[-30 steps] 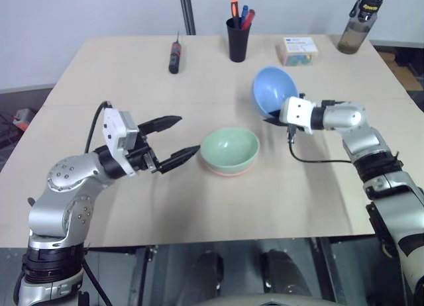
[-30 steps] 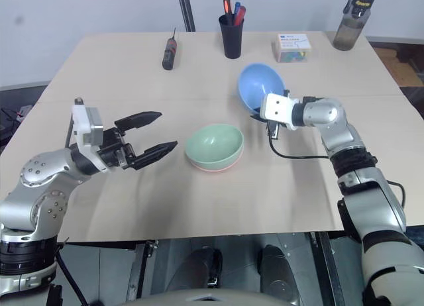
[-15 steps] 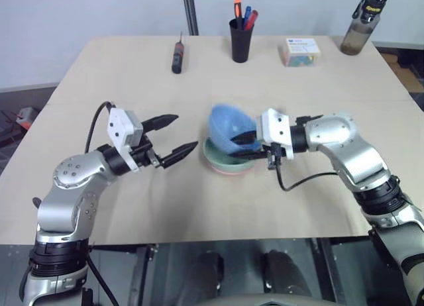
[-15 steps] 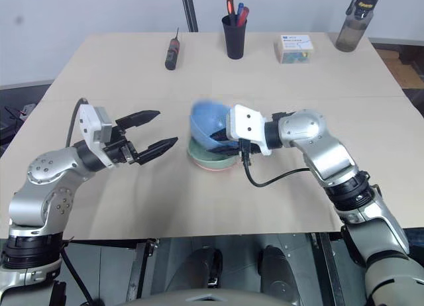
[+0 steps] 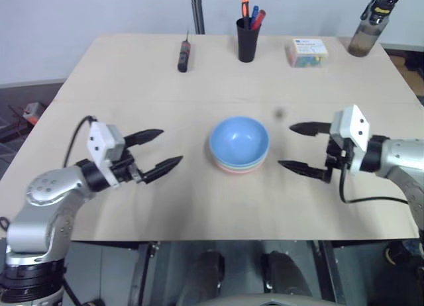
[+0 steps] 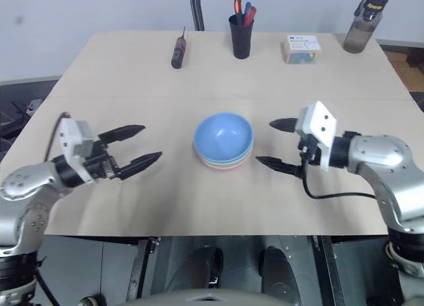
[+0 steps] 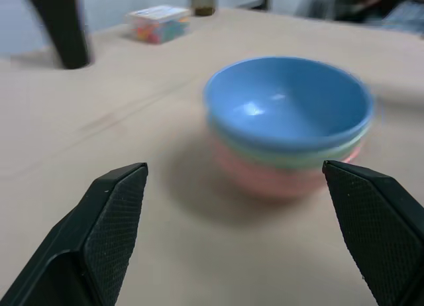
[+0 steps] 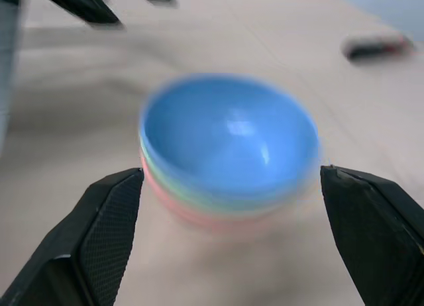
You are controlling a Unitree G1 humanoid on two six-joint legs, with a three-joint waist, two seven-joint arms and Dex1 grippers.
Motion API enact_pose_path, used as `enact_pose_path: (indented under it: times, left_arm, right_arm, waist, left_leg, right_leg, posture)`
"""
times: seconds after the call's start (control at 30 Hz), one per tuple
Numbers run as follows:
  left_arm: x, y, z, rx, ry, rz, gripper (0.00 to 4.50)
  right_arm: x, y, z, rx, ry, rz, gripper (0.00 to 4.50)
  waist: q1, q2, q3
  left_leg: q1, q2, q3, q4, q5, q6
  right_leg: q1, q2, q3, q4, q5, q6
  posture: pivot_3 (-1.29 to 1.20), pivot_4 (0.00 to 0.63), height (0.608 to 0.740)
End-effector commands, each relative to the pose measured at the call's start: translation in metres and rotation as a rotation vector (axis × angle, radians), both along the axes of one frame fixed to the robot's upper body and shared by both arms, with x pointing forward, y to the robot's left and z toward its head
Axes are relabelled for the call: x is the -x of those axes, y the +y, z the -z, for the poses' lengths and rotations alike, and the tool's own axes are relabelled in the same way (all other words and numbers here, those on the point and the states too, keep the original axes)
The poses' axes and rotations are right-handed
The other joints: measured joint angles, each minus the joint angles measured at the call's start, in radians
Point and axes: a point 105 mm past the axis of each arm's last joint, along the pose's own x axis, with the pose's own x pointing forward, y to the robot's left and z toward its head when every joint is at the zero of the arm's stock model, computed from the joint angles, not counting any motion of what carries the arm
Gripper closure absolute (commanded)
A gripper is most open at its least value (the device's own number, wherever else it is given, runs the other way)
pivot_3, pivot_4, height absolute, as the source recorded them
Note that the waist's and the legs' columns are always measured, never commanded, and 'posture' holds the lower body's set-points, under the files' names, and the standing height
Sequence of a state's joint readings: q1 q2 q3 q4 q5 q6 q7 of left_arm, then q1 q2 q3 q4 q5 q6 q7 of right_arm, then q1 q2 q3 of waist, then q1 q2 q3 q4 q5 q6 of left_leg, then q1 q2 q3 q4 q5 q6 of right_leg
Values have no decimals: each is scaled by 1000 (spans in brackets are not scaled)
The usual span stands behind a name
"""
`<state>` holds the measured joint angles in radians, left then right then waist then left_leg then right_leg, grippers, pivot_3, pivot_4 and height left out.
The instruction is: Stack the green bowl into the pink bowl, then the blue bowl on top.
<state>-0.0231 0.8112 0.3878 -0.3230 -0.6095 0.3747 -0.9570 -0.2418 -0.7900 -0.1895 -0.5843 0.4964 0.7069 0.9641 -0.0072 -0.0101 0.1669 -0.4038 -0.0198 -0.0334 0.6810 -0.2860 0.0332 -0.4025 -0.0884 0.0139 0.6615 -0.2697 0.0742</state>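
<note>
The three bowls stand nested at the middle of the table. The blue bowl (image 5: 239, 142) is on top, the green bowl (image 7: 291, 159) shows as a thin rim under it, and the pink bowl (image 7: 265, 180) is at the bottom. My left gripper (image 5: 171, 146) hovers left of the stack, open, with nothing between its fingers. Right of the stack my right gripper (image 5: 285, 146) points at it, open and apart from the bowls. Each wrist view shows the stack between that gripper's spread fingers.
At the table's far side lie a screwdriver (image 5: 183, 57), a black cup of pens (image 5: 247, 41), a small box (image 5: 307, 52) and a dark bottle (image 5: 370, 26). Bare tabletop (image 5: 199, 206) surrounds the stack.
My right gripper carried the blue bowl from the back right onto the green bowl, let go, opened and drew back to the right. The left gripper drifted slightly left.
</note>
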Motion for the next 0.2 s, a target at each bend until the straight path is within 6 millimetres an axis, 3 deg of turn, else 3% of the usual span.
enact_pose_path:
  times: [0.03, 0.2]
  left_arm:
    - [15, 21, -11, -44, 27, -12, 0]
    - [19, 23, -7, -62, 90, 38, 0]
  right_arm:
    - [14, -27, -12, 25, -43, 97, 37]
    - [22, -37, -10, 27, -22, 119, 37]
  waist:
    - [-4, 0, 0]
    - [-5, 0, 0]
  left_leg:
    - [1, 0, 1, 0, -1, 1]
    - [8, 1, 2, -1, -2, 3]
  right_leg:
    - [0, 0, 0, 0, 0, 0]
    - [7, 3, 0, 0, 0, 0]
  posture:
    - [0, 150, 740]
    - [0, 150, 740]
